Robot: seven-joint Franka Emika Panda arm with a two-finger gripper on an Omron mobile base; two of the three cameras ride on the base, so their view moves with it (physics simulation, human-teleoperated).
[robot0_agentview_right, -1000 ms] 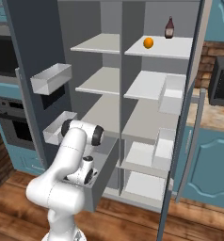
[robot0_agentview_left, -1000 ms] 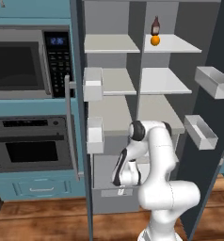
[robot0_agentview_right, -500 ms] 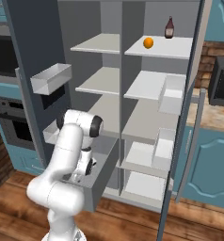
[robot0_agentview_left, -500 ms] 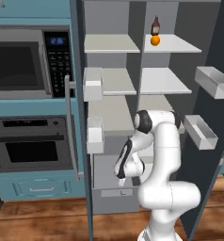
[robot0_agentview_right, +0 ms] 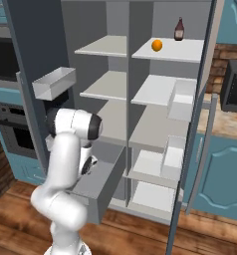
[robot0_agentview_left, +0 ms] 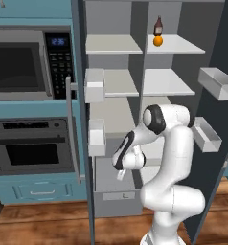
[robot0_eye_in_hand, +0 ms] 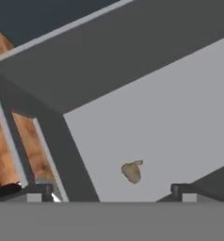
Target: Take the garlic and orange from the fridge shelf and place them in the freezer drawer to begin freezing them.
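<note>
The orange (robot0_agentview_left: 157, 41) (robot0_agentview_right: 157, 45) rests on the fridge shelf (robot0_agentview_left: 183, 46) (robot0_agentview_right: 187, 50), high in the right column, just in front of a dark bottle (robot0_agentview_left: 158, 25). The garlic (robot0_eye_in_hand: 132, 172), a small beige bulb, lies loose on the grey floor of the pulled-out freezer drawer (robot0_agentview_left: 115, 195) (robot0_agentview_right: 98, 185) (robot0_eye_in_hand: 180, 117). My gripper (robot0_agentview_left: 120, 171) (robot0_eye_in_hand: 110, 190) hangs open over the drawer, with nothing between its fingers, a short way above the garlic.
Both fridge doors stand open, with white bins (robot0_agentview_left: 216, 83) (robot0_agentview_right: 53, 82) on them to either side of the arm. A microwave (robot0_agentview_left: 20, 64) and an oven (robot0_agentview_left: 32, 153) are set in the teal cabinets on the left. Open shelves fill the right column.
The arm's elbow has risen and the hand has lifted a little over the drawer, with the jaws still wide. The orange and bottle have not moved.
</note>
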